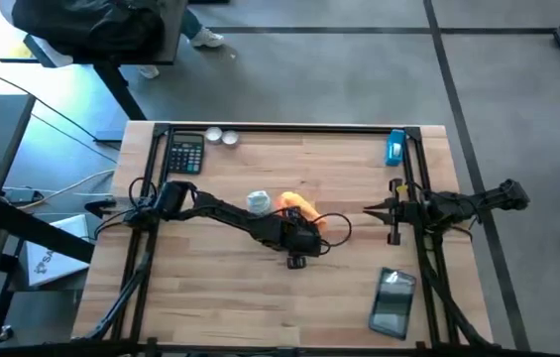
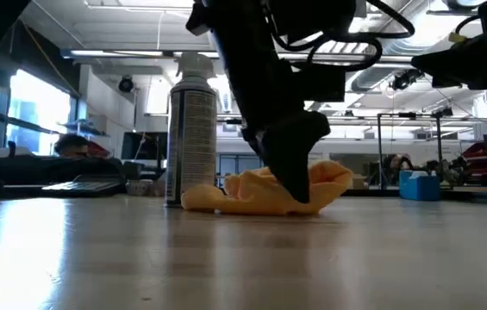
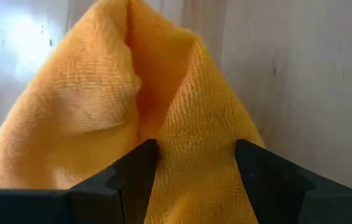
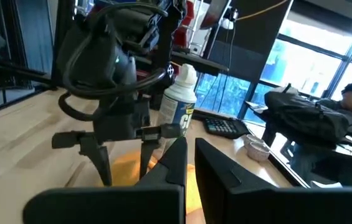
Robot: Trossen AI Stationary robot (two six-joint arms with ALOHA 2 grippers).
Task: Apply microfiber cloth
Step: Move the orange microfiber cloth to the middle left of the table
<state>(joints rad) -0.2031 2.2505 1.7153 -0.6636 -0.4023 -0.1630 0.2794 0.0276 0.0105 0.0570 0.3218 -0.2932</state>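
Orange fuzzy microfiber cloth (image 3: 163,112) sits bunched up mid-worktop (image 1: 210,288), right beside the white spray can (image 2: 190,129). The left gripper (image 3: 194,165) is down on it, fingers (image 3: 135,171) spread partway with a fold of the woven fabric between them. The right gripper (image 4: 190,158) hangs off at the right edge, fingers nearly closed on nothing.

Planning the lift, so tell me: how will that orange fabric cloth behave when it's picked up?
The soft orange microfiber cloth lies crumpled in folds, so it will probably droop limply. Its nubby weave should resist slipping between the left gripper's open fingers. It looks light.
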